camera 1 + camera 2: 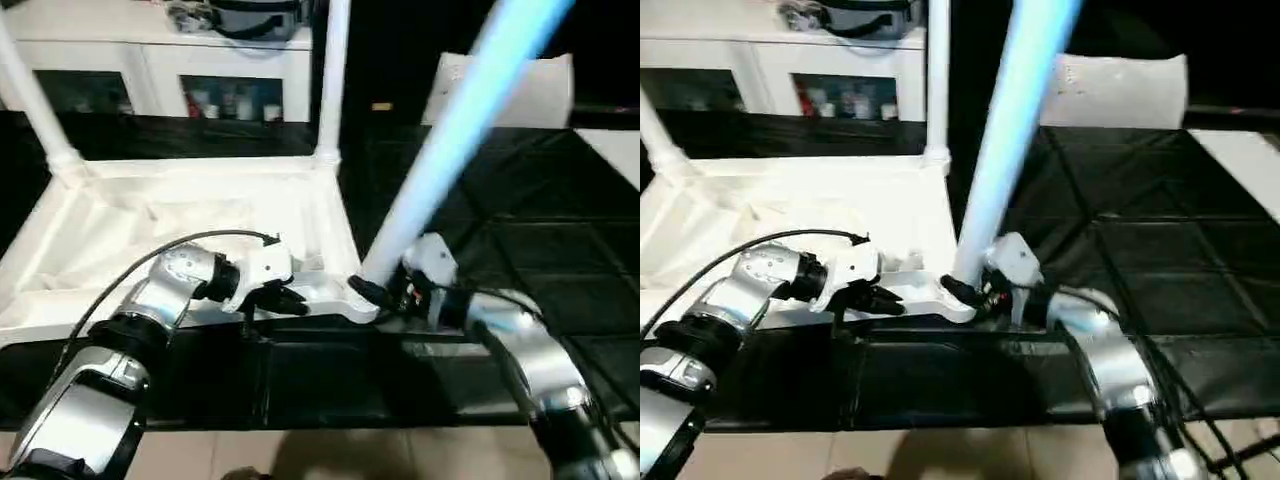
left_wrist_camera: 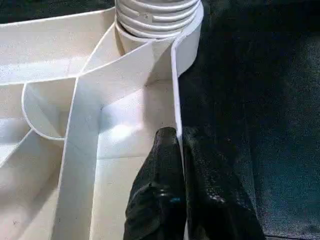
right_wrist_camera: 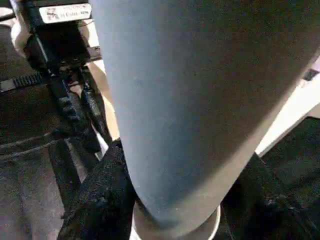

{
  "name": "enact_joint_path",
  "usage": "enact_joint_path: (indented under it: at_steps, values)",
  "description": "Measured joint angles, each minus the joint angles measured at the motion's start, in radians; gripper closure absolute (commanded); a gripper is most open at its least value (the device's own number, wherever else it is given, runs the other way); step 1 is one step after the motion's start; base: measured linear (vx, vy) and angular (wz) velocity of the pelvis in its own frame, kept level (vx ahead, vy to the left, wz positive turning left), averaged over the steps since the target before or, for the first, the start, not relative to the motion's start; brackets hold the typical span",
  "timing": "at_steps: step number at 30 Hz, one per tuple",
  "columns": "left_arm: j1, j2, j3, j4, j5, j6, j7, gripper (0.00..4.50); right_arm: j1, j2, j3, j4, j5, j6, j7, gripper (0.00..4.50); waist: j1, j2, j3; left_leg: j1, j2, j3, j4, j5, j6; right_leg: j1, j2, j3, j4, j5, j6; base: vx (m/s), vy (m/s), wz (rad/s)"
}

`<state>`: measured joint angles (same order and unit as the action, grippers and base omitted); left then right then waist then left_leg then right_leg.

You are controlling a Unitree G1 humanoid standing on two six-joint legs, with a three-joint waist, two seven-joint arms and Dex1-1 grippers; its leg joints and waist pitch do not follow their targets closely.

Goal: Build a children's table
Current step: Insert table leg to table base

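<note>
Tabletop (image 1: 180, 230) lies ribs-up on the dark surface (image 1: 520, 260). Left claw (image 2: 180, 165) pinched closed on its near rim wall. Right claw (image 1: 385, 292) clamped around leg (image 1: 450, 150) base at the near corner socket, apparently part-seated. Hold rim steady; straighten leg, press down.

Bright overhead glare on the tabletop (image 1: 200, 215) — dark surround, soft blur throughout.

I'm looking at a lab-like workroom: a black padded mat (image 1: 520, 270) covers my bench, a white cabinet (image 1: 150, 60) with dark glass-fronted compartments stands behind, pale tiled floor (image 1: 330, 455) below.
</note>
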<state>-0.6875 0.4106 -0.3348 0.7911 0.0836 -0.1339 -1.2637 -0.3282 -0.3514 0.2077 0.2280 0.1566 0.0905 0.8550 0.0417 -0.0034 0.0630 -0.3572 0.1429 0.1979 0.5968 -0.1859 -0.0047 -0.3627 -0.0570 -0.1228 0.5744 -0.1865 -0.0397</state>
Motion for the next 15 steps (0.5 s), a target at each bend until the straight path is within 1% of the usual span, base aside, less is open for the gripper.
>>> enact_joint_path:
  at_steps: [2, 4, 7, 9, 10, 11, 14, 15]
  values:
    - [-0.008, 0.003, -0.002, 0.000, 0.004, -0.001, -0.011, 4.50, -0.022, -0.005, 0.000, 0.030, 0.005, 0.000, 0.037, 2.60, -0.002, -0.003, 0.004, 0.000, 0.000, 0.000, 0.000, 0.000, 0.000, 0.000, 0.000, 0.000, 0.000, 0.000, 0.000, 0.000, 0.000, 0.00]
    - [-0.018, 0.008, -0.006, 0.000, 0.007, -0.001, -0.025, 4.50, -0.037, -0.008, -0.001, 0.052, 0.011, 0.000, 0.063, 2.60, -0.002, -0.008, 0.009, 0.000, 0.000, -0.001, -0.001, 0.000, 0.000, 0.000, 0.000, -0.001, 0.000, 0.000, 0.000, 0.000, 0.000, 0.00]
    - [-0.020, 0.012, -0.006, -0.002, 0.007, -0.002, -0.043, 4.50, -0.046, -0.006, -0.005, 0.067, 0.032, 0.000, 0.084, 2.60, -0.003, -0.008, 0.011, 0.000, 0.000, -0.001, -0.001, 0.000, 0.000, 0.000, 0.000, -0.001, 0.000, -0.001, 0.001, 0.000, 0.000, 0.00]
    - [-0.024, 0.015, -0.007, -0.003, 0.007, -0.002, -0.055, 4.50, -0.050, 0.001, -0.007, 0.073, 0.045, 0.000, 0.093, 2.60, -0.003, -0.003, 0.015, 0.001, 0.000, -0.001, -0.003, 0.000, 0.000, 0.000, 0.000, -0.001, 0.000, -0.002, 0.002, 0.000, 0.000, 0.00]
    - [-0.024, 0.018, -0.011, -0.003, 0.007, -0.003, -0.060, 4.50, -0.056, 0.009, -0.012, 0.083, 0.048, 0.000, 0.101, 2.60, -0.002, 0.003, 0.019, 0.001, 0.000, -0.001, -0.004, 0.000, 0.000, 0.000, 0.000, -0.001, -0.001, -0.002, 0.002, 0.000, 0.000, 0.00]
    - [-0.025, 0.021, -0.013, -0.004, 0.008, -0.004, -0.063, 4.50, -0.065, 0.015, -0.018, 0.096, 0.048, -0.001, 0.109, 2.60, -0.004, 0.002, 0.021, 0.002, 0.000, -0.001, -0.005, 0.000, -0.001, 0.000, 0.000, -0.001, -0.001, -0.002, 0.002, 0.000, 0.000, 0.00]
    - [-0.028, 0.024, -0.015, -0.010, 0.009, -0.008, -0.070, 4.50, -0.081, 0.025, -0.027, 0.121, 0.058, -0.009, 0.124, 2.60, -0.004, 0.009, 0.028, 0.004, -0.001, -0.001, -0.008, -0.001, -0.002, 0.000, 0.000, -0.001, -0.002, -0.002, 0.002, 0.000, 0.000, 0.00]
    - [-0.030, 0.025, -0.015, -0.010, 0.010, -0.010, -0.073, 4.50, -0.087, 0.027, -0.027, 0.128, 0.063, -0.010, 0.129, 2.60, -0.004, 0.012, 0.033, 0.005, -0.002, -0.001, -0.011, -0.001, -0.002, 0.001, 0.000, -0.001, -0.003, -0.002, 0.002, 0.000, 0.000, 0.00]
